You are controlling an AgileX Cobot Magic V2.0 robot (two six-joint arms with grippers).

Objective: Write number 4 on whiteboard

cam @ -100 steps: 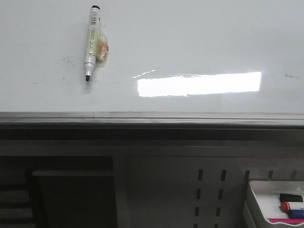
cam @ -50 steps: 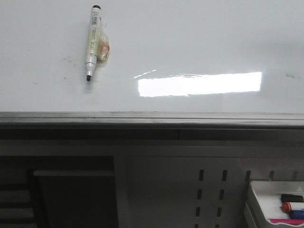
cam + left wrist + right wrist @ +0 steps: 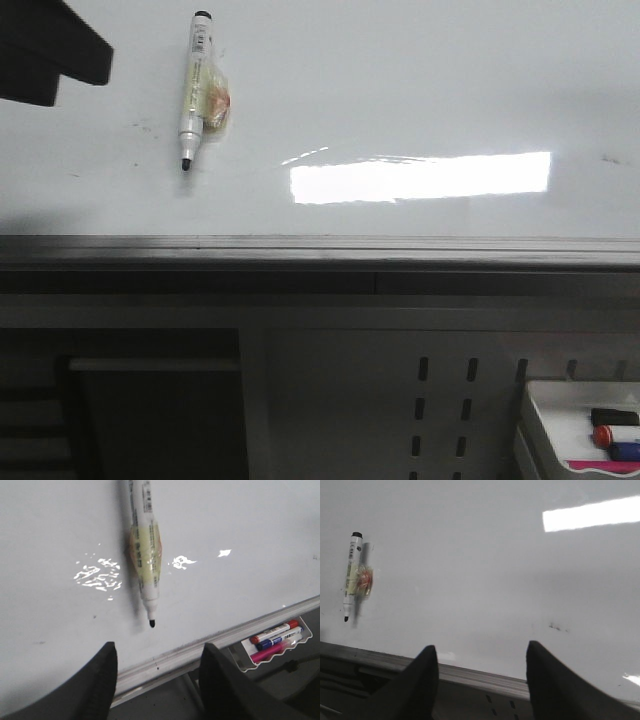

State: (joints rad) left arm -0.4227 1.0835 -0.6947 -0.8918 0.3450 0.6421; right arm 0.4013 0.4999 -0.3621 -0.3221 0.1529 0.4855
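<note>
The whiteboard [image 3: 420,90] is a large glossy white board with a bright glare bar and a grey metal edge [image 3: 320,250]. No number 4 shows on it, only faint dark specks. A white marker [image 3: 190,90] with a black tip and a yellowish tape wrap lies on the board at the far left; it also shows in the left wrist view [image 3: 145,555] and the right wrist view [image 3: 350,577]. My left gripper [image 3: 157,652] is open and empty, just short of the marker's tip. My right gripper [image 3: 481,655] is open and empty over the board's near edge.
A small white tray [image 3: 580,425] with red, blue and pink markers sits below the board at the right; it also shows in the left wrist view [image 3: 275,640]. A dark part of my left arm [image 3: 45,50] enters at the top left. A slotted grey panel [image 3: 440,400] lies below the edge.
A dark part of my left arm has come into the front view at the top left, casting a shadow on the board. The marker has not moved.
</note>
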